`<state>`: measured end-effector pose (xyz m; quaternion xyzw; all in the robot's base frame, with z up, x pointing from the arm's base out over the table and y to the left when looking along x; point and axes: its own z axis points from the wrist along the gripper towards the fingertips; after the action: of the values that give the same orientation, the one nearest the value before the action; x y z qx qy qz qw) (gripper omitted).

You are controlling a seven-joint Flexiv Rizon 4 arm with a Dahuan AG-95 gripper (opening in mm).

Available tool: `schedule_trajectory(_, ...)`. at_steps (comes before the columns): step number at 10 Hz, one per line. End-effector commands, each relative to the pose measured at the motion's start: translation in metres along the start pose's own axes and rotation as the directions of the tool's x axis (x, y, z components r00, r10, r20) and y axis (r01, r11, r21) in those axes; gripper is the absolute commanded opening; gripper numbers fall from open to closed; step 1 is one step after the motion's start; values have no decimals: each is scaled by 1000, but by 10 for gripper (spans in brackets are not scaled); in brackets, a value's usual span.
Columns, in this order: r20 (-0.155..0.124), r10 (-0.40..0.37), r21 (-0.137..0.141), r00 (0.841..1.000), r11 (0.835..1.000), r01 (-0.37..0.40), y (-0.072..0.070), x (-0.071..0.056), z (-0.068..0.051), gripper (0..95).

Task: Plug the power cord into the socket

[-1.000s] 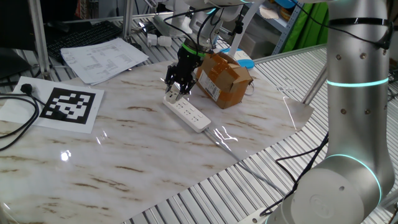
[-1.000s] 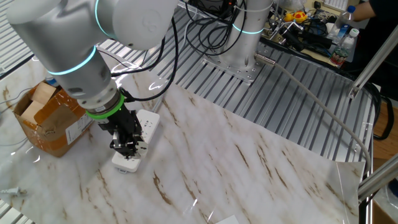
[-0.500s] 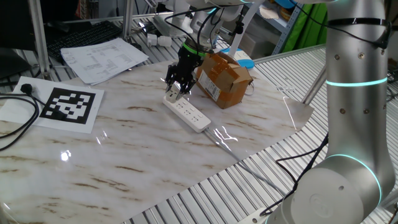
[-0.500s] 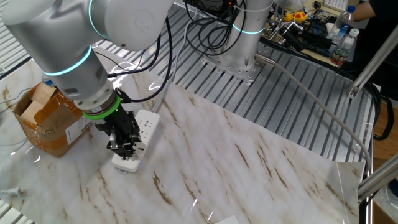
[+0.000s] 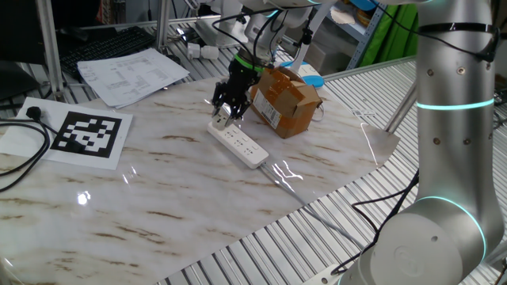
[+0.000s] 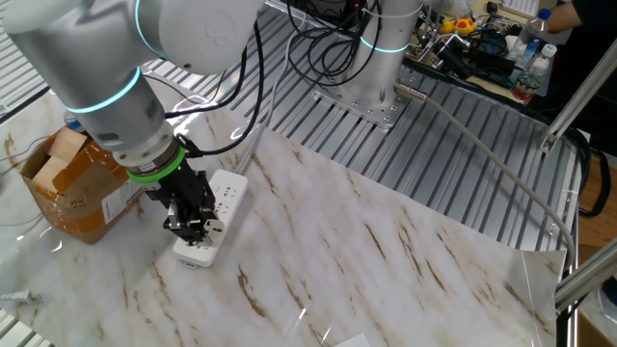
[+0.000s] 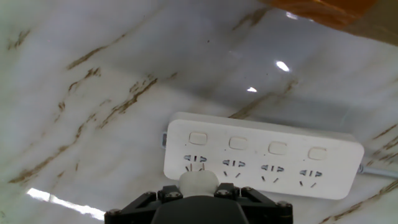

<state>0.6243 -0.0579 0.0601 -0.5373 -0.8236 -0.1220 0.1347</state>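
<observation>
The socket is a long white power strip [image 5: 240, 145] lying on the marble table; it also shows in the other fixed view [image 6: 214, 210] and in the hand view [image 7: 267, 158] with a row of outlets. My gripper [image 5: 226, 113] hangs over the strip's far end, next to the cardboard box; it also shows in the other fixed view [image 6: 198, 227]. It is shut on the power cord plug, a small roundish white piece [image 7: 198, 183] held just above the end outlet. The plug's prongs are hidden.
A brown cardboard box [image 5: 285, 99] stands right beside the strip; it also shows in the other fixed view [image 6: 77, 188]. A marker sheet [image 5: 85, 134], papers [image 5: 131, 75] and a black cable [image 5: 20, 158] lie at the left. The strip's thin cable [image 5: 297, 190] runs toward the table edge.
The gripper with the plug has shifted very slightly over the strip's end; the strip has not moved.
</observation>
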Motion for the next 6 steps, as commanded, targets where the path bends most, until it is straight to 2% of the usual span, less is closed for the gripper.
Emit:
schedule_trajectory(1,1,-4,-8,1000,1000,4,-1,0,0,0)
schedule_trajectory(6,7,5,-16,1000,1000,-4,-1,-1,1,0)
